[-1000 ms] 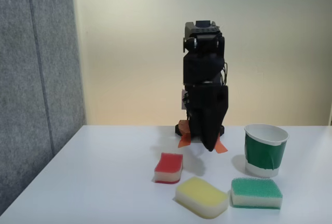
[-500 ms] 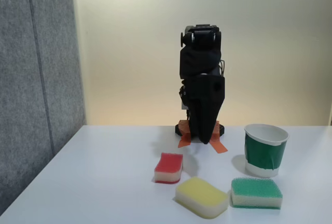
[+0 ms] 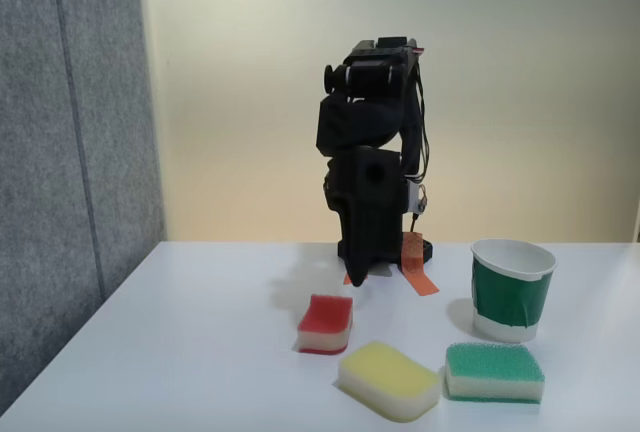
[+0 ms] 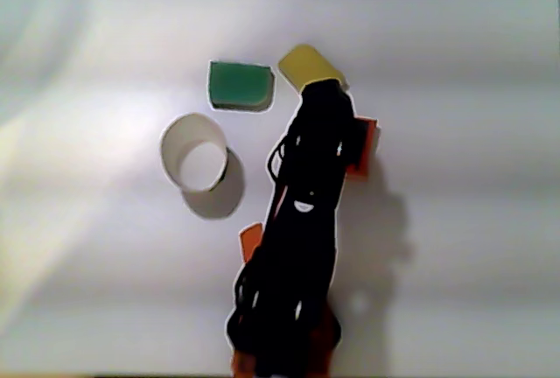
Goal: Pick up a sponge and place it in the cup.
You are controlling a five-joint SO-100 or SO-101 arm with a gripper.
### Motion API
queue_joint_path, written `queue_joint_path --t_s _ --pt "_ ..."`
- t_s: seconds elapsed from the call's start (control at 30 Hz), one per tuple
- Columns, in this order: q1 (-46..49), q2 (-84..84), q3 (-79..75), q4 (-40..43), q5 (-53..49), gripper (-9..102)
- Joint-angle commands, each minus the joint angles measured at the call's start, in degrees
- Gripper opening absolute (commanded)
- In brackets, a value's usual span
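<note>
Fixed view, near to far. Lower centre of the frame: a yellow sponge (image 3: pixel 389 380) and, to its right, a green-topped sponge (image 3: pixel 494 371), both lying flat on the white worktop (image 3: pixel 200 352). Just behind the yellow one, at centre, lies the sponge (image 3: pixel 325 323) of the task, red layer up and cream layer down, apart from its neighbours. Right of centre stands the cup (image 3: pixel 510 289), upright, mouth open, well apart from the red sponge. Behind these, the black arm (image 3: pixel 370 142) folds downward; its gripper (image 3: pixel 359 278) points at the worktop just behind the red sponge, touching nothing. Whether its jaws are parted or closed cannot be told from either view. Orange tape strips (image 3: pixel 418 276) lie at the arm's base.

Other view, from above: the arm covers most of the red sponge (image 4: pixel 363 146), leaving one edge at centre right; the cup (image 4: pixel 194 152) shows at centre left.

Handling, as judged: the sponge is probably light, soft and compressible, not fragile, with a grippy foam surface. A hold across its shorter width, jaws on the two long side faces at mid-length, should suit; a firm squeeze would narrow it for the cup's mouth.
</note>
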Motion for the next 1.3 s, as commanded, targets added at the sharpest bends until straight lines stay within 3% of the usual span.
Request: queue_joint_path --t_s 0.0,0.4,0.53,0.97,1.27 --pt "2.02 2.29 1.93 -2.72 -0.53 0" --pt "6.59 2.02 9.40 -15.47 3.87 0" --pt "7.03 2.20 9.05 -14.50 6.94 0" --pt "7.82 3.43 4.04 -7.82 2.90 0" --pt "7.21 14.94 9.40 -11.34 11.78 0"
